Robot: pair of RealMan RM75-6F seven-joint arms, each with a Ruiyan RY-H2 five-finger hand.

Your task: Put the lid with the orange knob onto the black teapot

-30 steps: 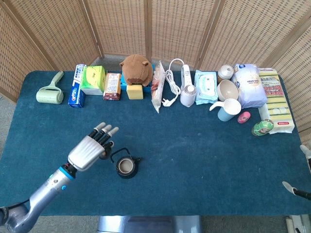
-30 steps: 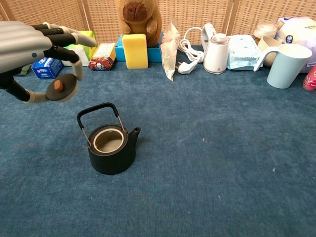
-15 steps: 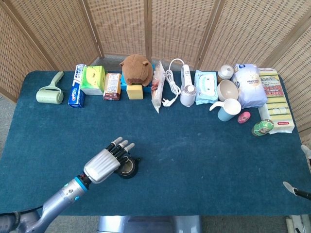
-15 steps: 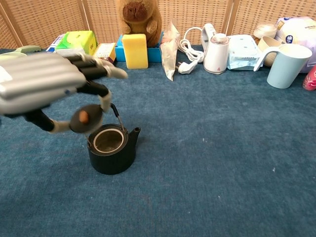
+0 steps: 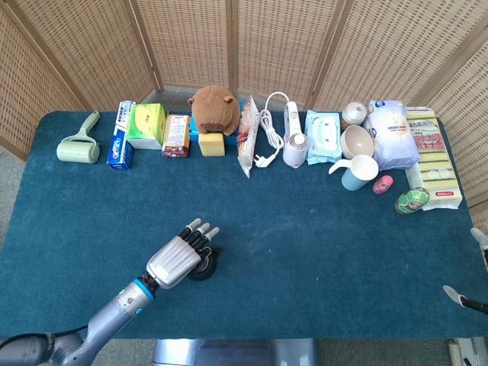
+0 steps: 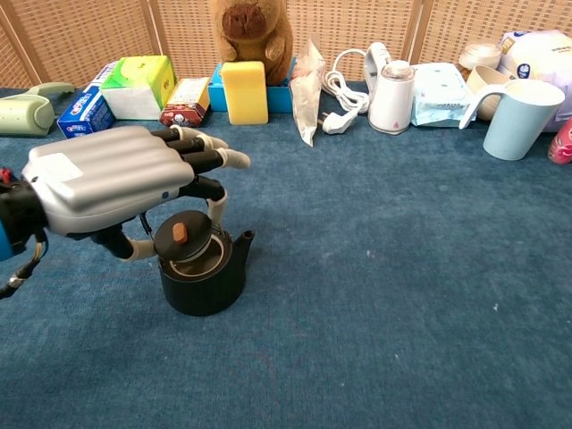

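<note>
Now, left hand (image 6: 107, 183): palm down, knuckles up, fingers reaching forward and to the right, hovering low over the teapot; the thumb (image 6: 134, 250) and a curled finger (image 6: 217, 201) pinch the lid between them.
Left forearm (image 5: 114, 316): comes in from the lower left corner in the head view, rising toward the wrist with its blue ring.
Lid with the orange knob (image 6: 182, 237): under the palm, held tilted, its lower edge down at the teapot's opening; whether it touches the rim I cannot tell.
Black teapot (image 6: 204, 273): directly below the hand, upright on the surface, spout (image 6: 244, 239) pointing away from the wrist to the right; the handle is mostly hidden behind the fingers.
Surface (image 6: 402, 295): blue cloth stretching out from the hand on every side.
Beyond the fingertips, far edge: sponge (image 6: 244, 92) and brown plush toy (image 6: 253, 31) ahead of the hand; green box (image 6: 138, 76) and toothpaste box (image 6: 87, 112) ahead and to its left; lint roller (image 6: 27, 112) further left.
Well to the right of the hand: white plug and cord (image 6: 340, 94), wipes pack (image 6: 441, 92), pale blue cup (image 6: 523, 116).
Right hand: only a sliver at the lower right edge of the head view (image 5: 467, 299); how its fingers lie cannot be told.
</note>
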